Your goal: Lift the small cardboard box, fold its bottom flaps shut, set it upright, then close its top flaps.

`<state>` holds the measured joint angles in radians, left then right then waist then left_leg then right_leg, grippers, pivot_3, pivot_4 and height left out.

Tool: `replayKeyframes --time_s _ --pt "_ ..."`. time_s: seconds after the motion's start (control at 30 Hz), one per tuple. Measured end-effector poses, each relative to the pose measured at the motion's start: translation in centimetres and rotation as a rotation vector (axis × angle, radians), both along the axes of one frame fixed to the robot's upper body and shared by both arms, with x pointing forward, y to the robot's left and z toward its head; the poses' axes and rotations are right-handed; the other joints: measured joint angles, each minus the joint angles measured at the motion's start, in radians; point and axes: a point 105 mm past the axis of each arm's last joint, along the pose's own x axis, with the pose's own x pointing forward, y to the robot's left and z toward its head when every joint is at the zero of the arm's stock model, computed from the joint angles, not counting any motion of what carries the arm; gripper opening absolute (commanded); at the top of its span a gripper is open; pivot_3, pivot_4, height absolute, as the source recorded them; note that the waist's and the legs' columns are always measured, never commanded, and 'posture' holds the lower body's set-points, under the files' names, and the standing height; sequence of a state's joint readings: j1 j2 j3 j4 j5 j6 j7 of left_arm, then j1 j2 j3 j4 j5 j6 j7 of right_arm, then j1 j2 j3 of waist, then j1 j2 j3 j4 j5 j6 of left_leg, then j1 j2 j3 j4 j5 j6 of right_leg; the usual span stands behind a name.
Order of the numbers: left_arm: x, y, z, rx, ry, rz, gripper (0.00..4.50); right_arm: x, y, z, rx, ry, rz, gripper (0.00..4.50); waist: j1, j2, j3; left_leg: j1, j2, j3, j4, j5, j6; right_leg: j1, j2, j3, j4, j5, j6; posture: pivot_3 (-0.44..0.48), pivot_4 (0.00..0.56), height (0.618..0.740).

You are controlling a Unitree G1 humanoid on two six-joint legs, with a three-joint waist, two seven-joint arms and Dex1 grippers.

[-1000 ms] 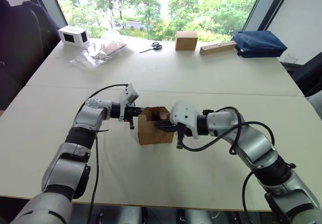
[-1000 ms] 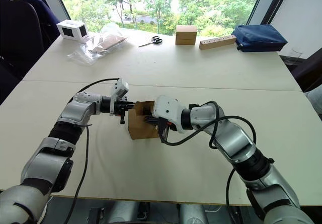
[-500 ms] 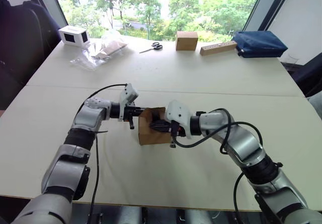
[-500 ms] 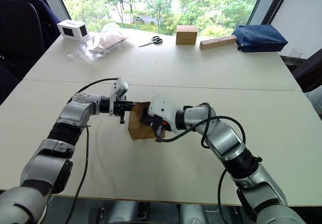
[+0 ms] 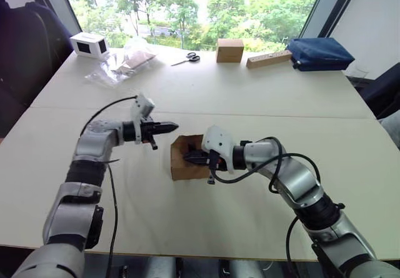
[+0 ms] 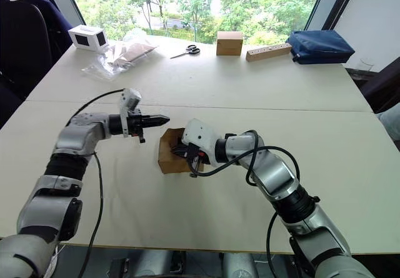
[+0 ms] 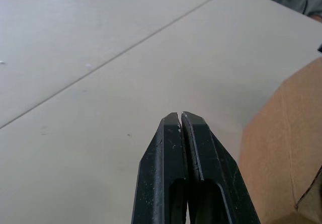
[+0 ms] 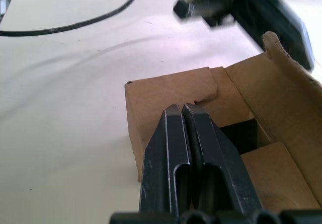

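The small cardboard box (image 5: 190, 158) stands upright on the surface (image 5: 250, 97), near its centre, between the two arms, its top still partly open. The right hand (image 5: 189, 156), clenched with nothing between its fingers, lies over the box mouth and presses on the top flaps (image 8: 173, 90); the right wrist view shows one flap folded flat under the fingertips, a dark gap behind it and another flap standing up at the far side. The left hand (image 5: 173, 127) is likewise clenched and empty, hovering just off the box at about 10 o'clock, not touching it. The step in hand looks to be closing the top, so the sound way is likely to keep the right fingertips bearing flat on the folded flap while the left hand comes in from 10 o'clock to push the upright flap down over it, steadily, lest the light carton slide or tip. Room is ample: bare surface lies all round the box, the near edge at 6 o'clock is well apart, and the scissors (image 5: 191, 57), the squarer brown box (image 5: 229, 50) and the white box (image 5: 89, 44) sit far off toward 12 and 10 o'clock.
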<state>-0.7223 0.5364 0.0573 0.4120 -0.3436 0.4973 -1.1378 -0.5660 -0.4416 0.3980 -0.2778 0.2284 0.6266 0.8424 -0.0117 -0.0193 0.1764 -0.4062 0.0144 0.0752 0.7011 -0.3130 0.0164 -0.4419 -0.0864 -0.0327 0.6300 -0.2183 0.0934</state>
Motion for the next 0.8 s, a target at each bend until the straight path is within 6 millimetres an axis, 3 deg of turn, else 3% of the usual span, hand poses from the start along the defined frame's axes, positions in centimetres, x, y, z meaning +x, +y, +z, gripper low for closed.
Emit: replayKeyframes --time_s 0.1,0.2,0.4,0.53,0.67,0.8 --pt "-1.0 0.6 1.2 -0.064 0.007 0.024 0.05 0.0 0.0 -0.1 0.002 0.002 0.002 0.00 0.000 0.000 0.000 0.000 0.000 0.000 0.000 0.000 0.000 0.000 0.000 0.000 0.000 0.000 0.000 0.000 0.150 0.740" --pt "-5.4 1.6 1.5 -0.072 0.045 0.013 0.05 0.3 0.0 -0.1 0.015 0.002 0.001 0.00 -0.019 0.000 0.000 0.000 0.001 0.001 -0.002 0.001 -0.003 0.000 -0.001 0.001 0.000 0.000 0.000 0.000 0.150 0.740" --pt "-10.5 -0.3 1.2 0.013 0.084 -0.088 0.05 0.5 0.3 -0.1 0.031 0.003 0.002 0.00 0.005 -0.001 0.000 0.003 0.000 -0.001 -0.001 0.000 -0.001 0.002 -0.002 0.000 0.000 0.000 -0.001 0.000 0.150 0.740" --pt "-11.1 -1.2 0.7 0.041 0.088 -0.100 0.05 0.6 0.4 -0.1 0.037 -0.001 0.006 0.00 0.001 0.000 0.000 0.004 0.000 -0.001 -0.002 0.001 -0.002 0.003 -0.001 0.000 0.000 0.000 -0.001 0.000 0.150 0.740" --pt "-11.4 -1.7 -0.9 0.086 0.122 -0.115 0.05 0.6 0.4 -0.1 0.040 -0.003 0.008 0.00 -0.003 0.000 0.000 0.004 0.000 0.000 -0.002 0.002 -0.003 0.002 -0.001 0.000 0.000 0.000 -0.001 0.000 0.150 0.740" --pt "-10.9 -2.1 -1.5 0.105 0.108 -0.117 0.05 0.6 0.4 -0.1 0.038 -0.004 0.009 0.00 0.000 0.000 0.000 0.004 0.000 0.000 -0.002 0.000 -0.001 0.002 -0.001 0.000 0.000 0.000 -0.001 0.000 0.150 0.740"
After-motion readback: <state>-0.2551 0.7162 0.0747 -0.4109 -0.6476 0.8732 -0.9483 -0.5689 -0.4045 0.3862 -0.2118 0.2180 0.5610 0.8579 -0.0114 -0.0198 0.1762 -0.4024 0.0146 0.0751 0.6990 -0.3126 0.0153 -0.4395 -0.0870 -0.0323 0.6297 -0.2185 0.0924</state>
